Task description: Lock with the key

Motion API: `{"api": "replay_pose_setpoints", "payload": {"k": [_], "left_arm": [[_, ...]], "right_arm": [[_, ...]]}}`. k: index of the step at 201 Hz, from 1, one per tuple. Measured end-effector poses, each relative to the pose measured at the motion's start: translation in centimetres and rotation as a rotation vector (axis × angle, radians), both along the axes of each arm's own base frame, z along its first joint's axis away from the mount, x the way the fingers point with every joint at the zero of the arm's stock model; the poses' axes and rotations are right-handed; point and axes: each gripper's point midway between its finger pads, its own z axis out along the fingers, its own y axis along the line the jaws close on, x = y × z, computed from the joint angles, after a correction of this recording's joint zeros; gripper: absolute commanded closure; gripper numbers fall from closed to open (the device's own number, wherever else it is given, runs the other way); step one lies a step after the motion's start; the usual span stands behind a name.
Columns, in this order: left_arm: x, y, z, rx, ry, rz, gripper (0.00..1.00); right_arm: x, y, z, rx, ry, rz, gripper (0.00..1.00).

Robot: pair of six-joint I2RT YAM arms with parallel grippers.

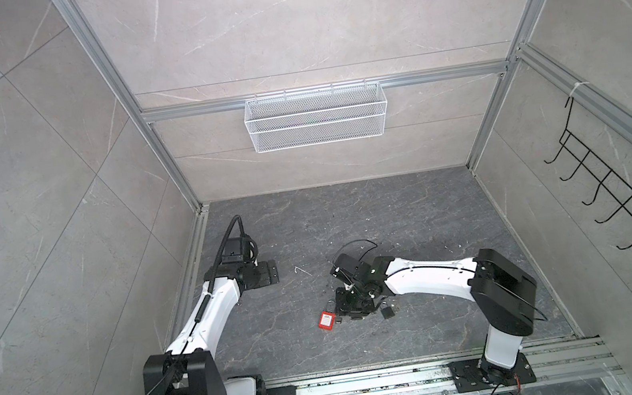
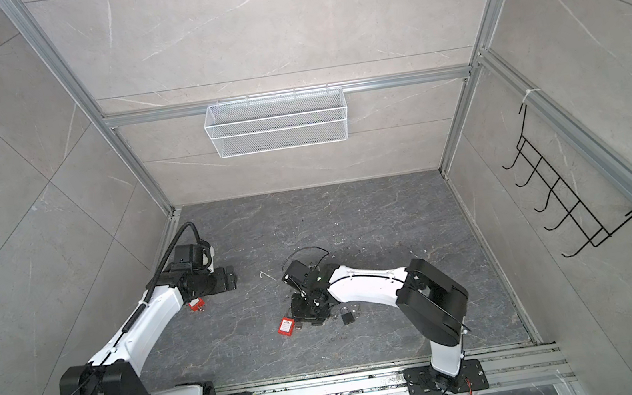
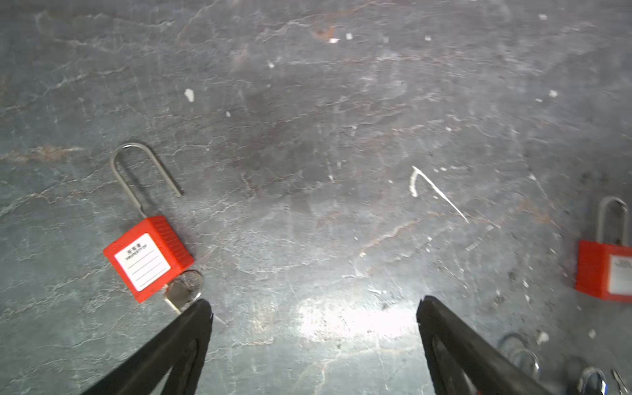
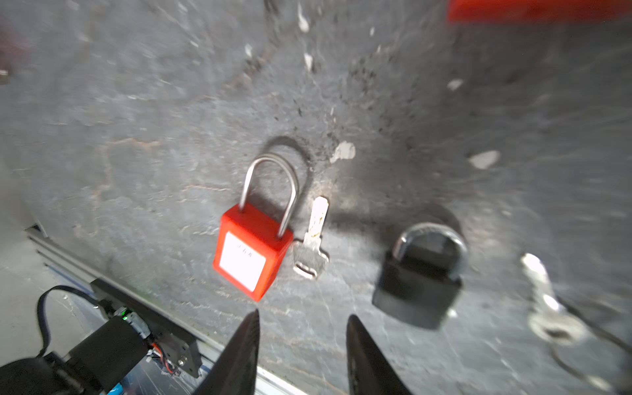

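Boxy red plastic padlock (image 4: 251, 251) with a steel shackle lies flat on the scuffed grey stone bench (image 4: 136, 154). Flat silver key (image 4: 313, 246) sits just beside it, black padlock (image 4: 419, 273) past that. Left jaws and right jaws are both apart and empty.

Got a red padlock (image 2: 286, 325) beside the right gripper (image 2: 310, 321), black padlock (image 2: 348, 316) on its other side. Spotted a second red padlock (image 2: 196, 304) near the left gripper (image 2: 229, 280), partly under the arm (image 2: 142, 319).

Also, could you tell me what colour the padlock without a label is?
Black; the padlock shows best in the right wrist view.
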Motion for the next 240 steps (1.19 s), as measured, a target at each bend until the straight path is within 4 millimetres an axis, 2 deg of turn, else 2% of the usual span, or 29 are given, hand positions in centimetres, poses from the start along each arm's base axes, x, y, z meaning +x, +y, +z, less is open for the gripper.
{"api": "replay_pose_setpoints", "payload": {"k": [31, 99, 138, 199, 240], "left_arm": [[0.5, 2.6, -1.0, 0.006, 0.064, 0.079, 0.02], [1.9, 6.7, -4.5, 0.016, 0.252, 0.199, 0.05], [1.3, 8.6, -4.8, 0.011, 0.307, 0.336, 0.07], [0.3, 10.3, -5.1, -0.019, 0.33, 0.513, 0.16], [0.0, 10.3, -7.6, -0.046, 0.402, 0.558, 0.29]], "right_arm": [[0.3, -0.6, 1.8, 0.028, -0.07, 0.009, 0.55], [0.4, -1.2, 1.9, -0.008, -0.147, 0.125, 0.54], [0.3, -1.1, 2.0, 0.005, -0.156, 0.189, 0.55], [1.4, -1.7, 2.3, 0.051, -0.136, 0.221, 0.56], [1.1, -1.6, 2.8, 0.075, -0.138, 0.257, 0.57]]}}
